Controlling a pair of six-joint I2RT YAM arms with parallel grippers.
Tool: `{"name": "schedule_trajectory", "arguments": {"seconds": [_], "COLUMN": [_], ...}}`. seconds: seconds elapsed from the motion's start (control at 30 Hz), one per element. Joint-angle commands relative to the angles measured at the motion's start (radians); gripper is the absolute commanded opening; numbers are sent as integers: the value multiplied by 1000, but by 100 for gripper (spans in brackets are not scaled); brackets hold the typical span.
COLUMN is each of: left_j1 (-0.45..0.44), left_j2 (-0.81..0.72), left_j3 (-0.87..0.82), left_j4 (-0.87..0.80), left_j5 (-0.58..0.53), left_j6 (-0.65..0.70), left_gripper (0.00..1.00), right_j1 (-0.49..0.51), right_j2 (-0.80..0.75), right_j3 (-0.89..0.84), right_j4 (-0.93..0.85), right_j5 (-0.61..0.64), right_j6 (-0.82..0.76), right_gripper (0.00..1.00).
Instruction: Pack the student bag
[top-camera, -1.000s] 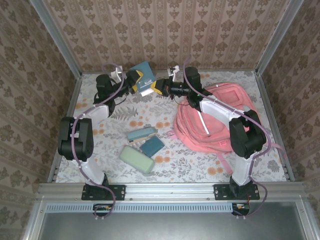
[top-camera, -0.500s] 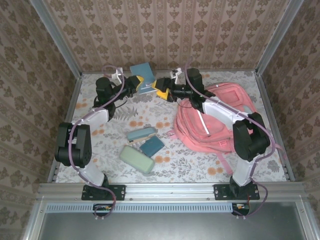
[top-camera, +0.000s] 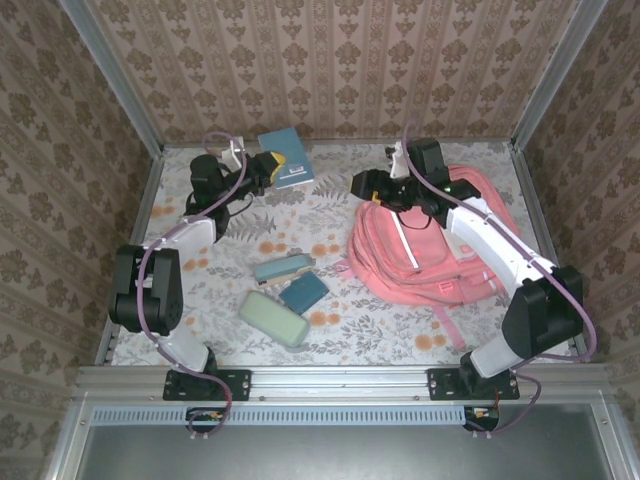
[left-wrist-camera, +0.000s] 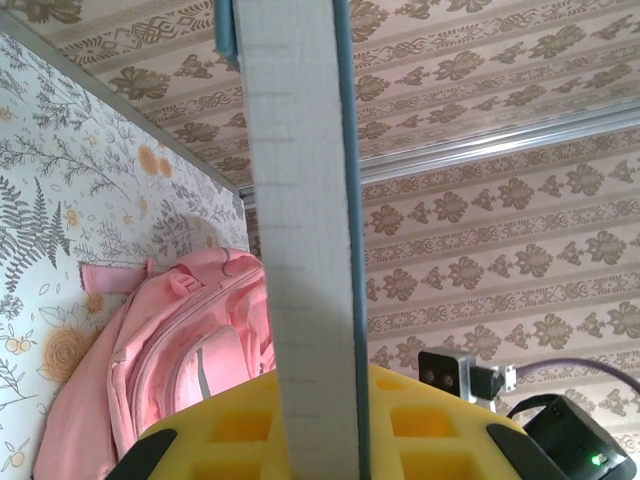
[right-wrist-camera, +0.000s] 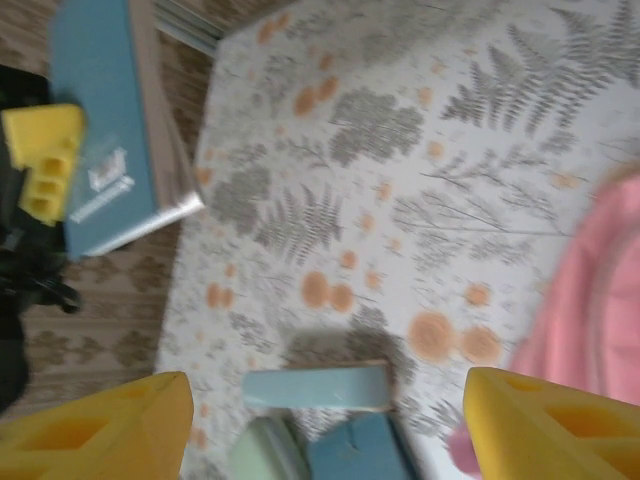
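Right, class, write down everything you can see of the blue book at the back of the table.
The blue book has a teal cover with small white lettering and a pale page block, seen edge-on from the left wrist. It is closed and tilted, at the far edge of the table near the patterned wall. The left tool is shut on it, with a yellow pad on each cover. Whether it also rests on the table cannot be told.

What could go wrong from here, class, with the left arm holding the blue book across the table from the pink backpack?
1. The left tool pinches the blue book near one edge, so it might slip or swing.
2. The pink backpack lies flat with no opening visible, so the book may snag going in.
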Motion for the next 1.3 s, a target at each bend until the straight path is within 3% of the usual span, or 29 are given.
{"name": "schedule_trajectory", "arguments": {"seconds": [0.0,0.37,0.57,0.97,1.27], "left_j1": [5,-33,-54,-78,-84], "left_j2": [-40,-23,-32,-73,-71], "left_j3": [-18,-99,-137,-158,-170], "left_j4": [39,306,383,361,304], "left_j5": [-2,-20,-45,-48,-32], "left_j6": [-64,-323,-387,-368,-312], "left_gripper": [10,8,8,8,9], "right_j1": [26,86,87,81,52], "right_j2": [-57,87,175,249,199], "right_j3": [-6,87,141,162,112], "right_j4": [-122,12,98,219,396], "right_j5": [109,30,-36,-111,-178], "right_j6": [-114,2,103,212,319], "right_gripper": [72,72,72,71,72]}}
